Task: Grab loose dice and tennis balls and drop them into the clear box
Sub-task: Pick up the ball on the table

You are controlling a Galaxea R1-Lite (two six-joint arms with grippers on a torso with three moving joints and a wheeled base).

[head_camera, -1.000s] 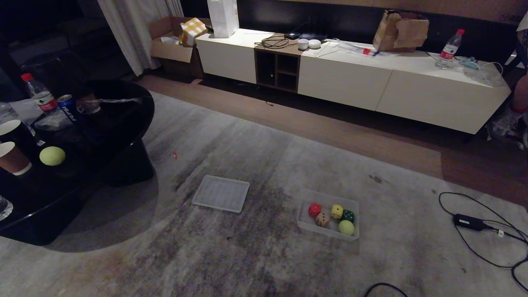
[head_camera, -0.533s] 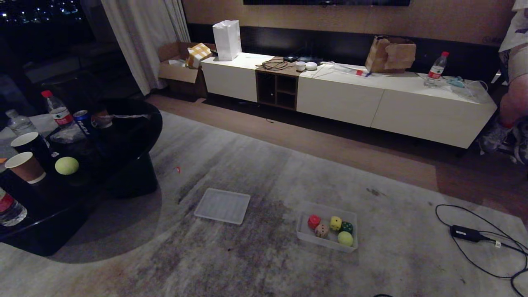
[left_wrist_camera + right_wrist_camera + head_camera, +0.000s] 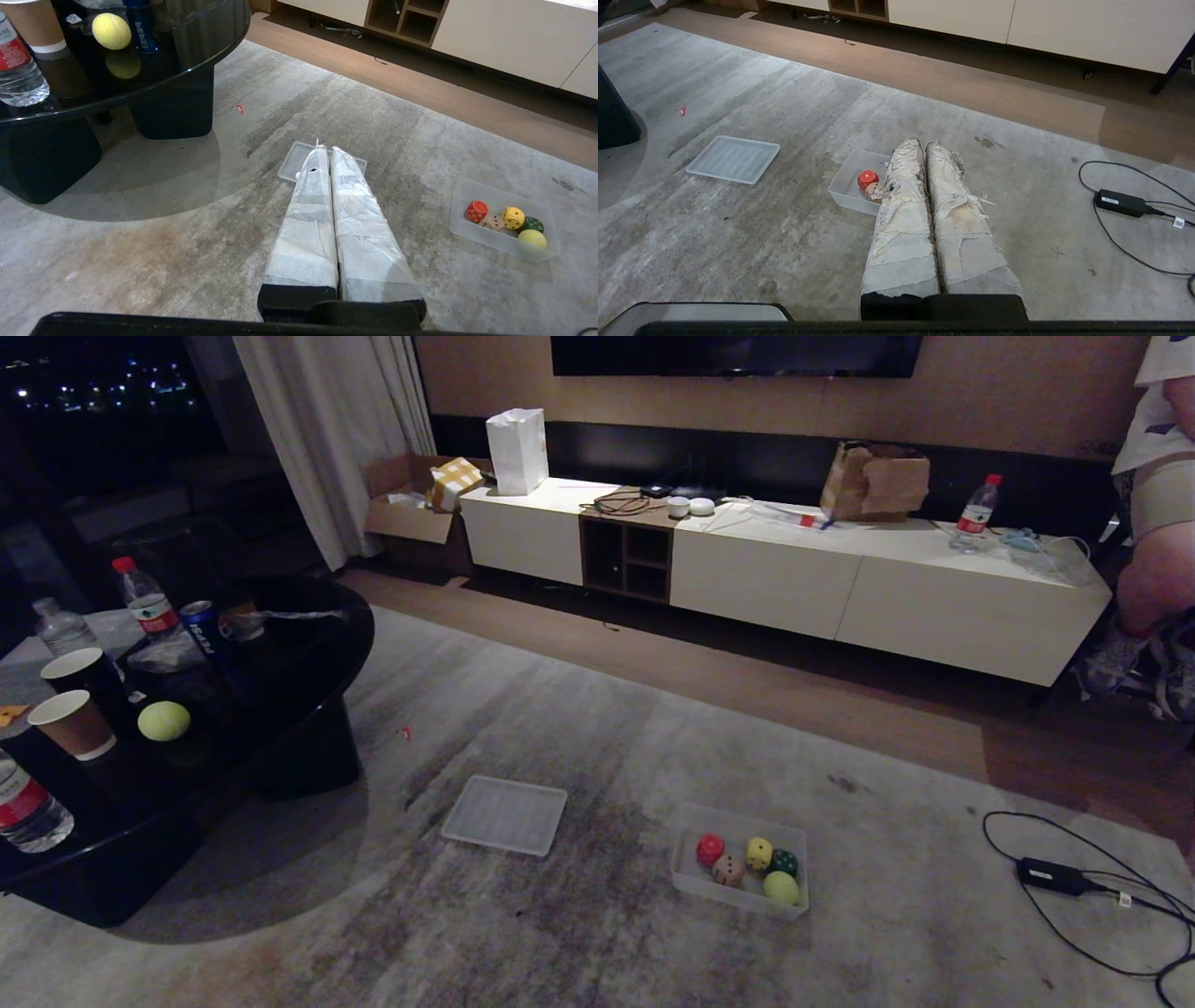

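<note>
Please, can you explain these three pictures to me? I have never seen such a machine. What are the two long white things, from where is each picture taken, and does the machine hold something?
This is a wheeled robot with two arms. One picture comes from a camera on its head, looking down at a living room. The other two come from cameras on its wrists. The long white wrapped things are fingers: the left gripper and the right gripper, both shut and holding nothing, above the rug.

On the rug stands the clear box with the red die, the tan die, the yellow die, the green die and one tennis ball. Beside it lies a flat white panel. A second tennis ball sits on the black table, among cups and bottles.
</note>
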